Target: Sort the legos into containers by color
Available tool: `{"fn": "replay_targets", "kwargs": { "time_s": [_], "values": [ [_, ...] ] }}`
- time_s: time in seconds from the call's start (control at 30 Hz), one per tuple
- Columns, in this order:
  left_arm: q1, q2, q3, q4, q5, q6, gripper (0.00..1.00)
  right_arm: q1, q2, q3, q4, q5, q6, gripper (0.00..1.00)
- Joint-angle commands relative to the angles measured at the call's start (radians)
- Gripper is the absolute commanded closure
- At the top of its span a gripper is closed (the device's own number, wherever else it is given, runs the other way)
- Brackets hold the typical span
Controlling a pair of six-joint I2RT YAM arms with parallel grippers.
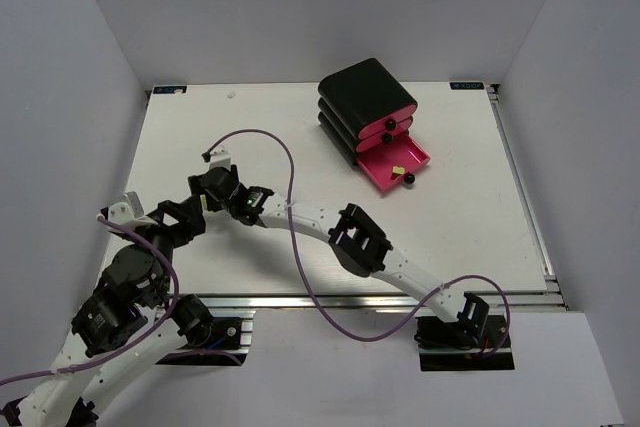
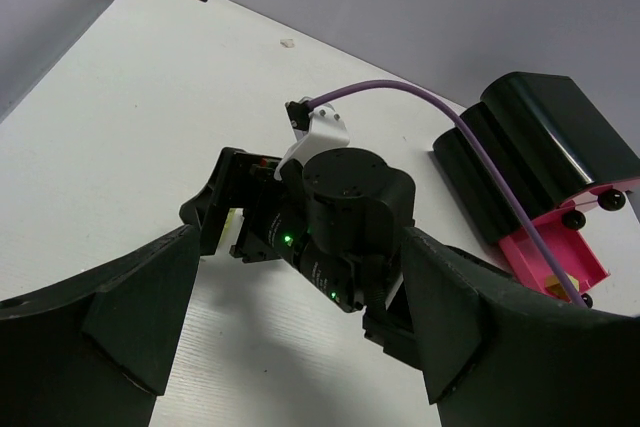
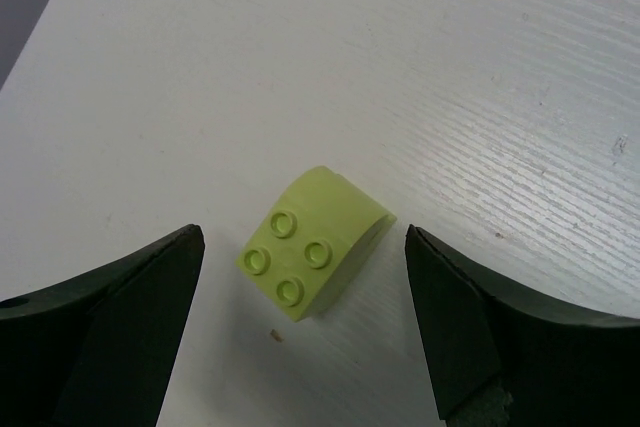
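Corner labels (image 1: 466, 86) on the table (image 1: 200, 127) are too blurred to read.

yellow-green lego (image 3: 315, 247), pink drawers (image 1: 380, 165) (black cabinet (image 1: 365, 90))

A yellow-green lego (image 3: 315, 245), four studs up and one edge rounded, lies flat on the white tabletop (image 3: 480, 67). At far right, the glossy black cabinet (image 1: 365, 92) holds three pink drawers with dark knobs. The lowest drawer (image 1: 380, 167) stands pulled out, a small yellow-green brick (image 1: 397, 169) inside it.
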Motion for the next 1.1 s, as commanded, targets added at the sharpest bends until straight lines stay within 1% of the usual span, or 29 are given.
{"fn": "replay_targets", "kwargs": {
  "time_s": [0.0, 0.1, 0.23, 0.27, 0.33, 0.43, 0.57, 0.73, 0.8, 0.83, 0.9, 0.93, 1.07],
  "values": [
    [0.003, 0.02, -0.002, 0.002, 0.008, 0.007, 0.08, -0.002, 0.01, 0.026, 0.061, 0.068, -0.025, 0.14],
    [0.003, 0.017, -0.002, 0.002, 0.008, 0.007, 0.08, 0.003, 0.013, 0.018, 0.067, 0.074, -0.036, 0.15],
    [0.003, 0.017, -0.003, 0.002, 0.01, 0.007, 0.08, 0.003, 0.011, 0.0, 0.069, 0.09, -0.045, 0.19],
    [0.003, 0.02, -0.003, 0.002, 0.012, 0.009, 0.08, 0.0, 0.007, -0.006, 0.066, 0.09, -0.047, 0.22],
    [0.003, 0.019, -0.003, 0.003, 0.013, 0.009, 0.09, -0.003, 0.005, -0.026, 0.061, 0.087, -0.047, 0.25],
    [0.003, 0.02, -0.003, 0.003, 0.015, 0.009, 0.08, -0.012, -0.01, -0.055, 0.054, 0.072, -0.047, 0.33],
    [0.003, 0.014, -0.003, 0.003, 0.013, 0.009, 0.08, -0.022, -0.027, -0.086, 0.035, 0.064, -0.048, 0.4],
    [0.003, 0.012, -0.003, 0.005, 0.015, 0.012, 0.08, -0.032, -0.065, -0.134, 0.011, 0.058, -0.067, 0.44],
    [0.003, 0.012, -0.005, 0.005, 0.015, 0.01, 0.08, -0.045, -0.104, -0.192, 0.012, 0.041, -0.082, 0.48],
    [0.003, 0.011, -0.005, 0.005, 0.016, 0.012, 0.08, -0.051, -0.117, -0.192, 0.014, 0.033, -0.088, 0.5],
    [0.003, 0.011, -0.005, 0.006, 0.018, 0.013, 0.08, -0.065, -0.15, -0.264, 0.029, 0.007, -0.105, 0.53],
    [0.003, 0.009, -0.005, 0.008, 0.018, 0.015, 0.08, -0.081, -0.182, -0.29, 0.035, -0.025, -0.116, 0.58],
    [0.003, 0.008, -0.006, 0.012, 0.025, 0.018, 0.08, -0.112, -0.277, -0.454, 0.102, -0.094, -0.179, 0.58]
  ]
}}
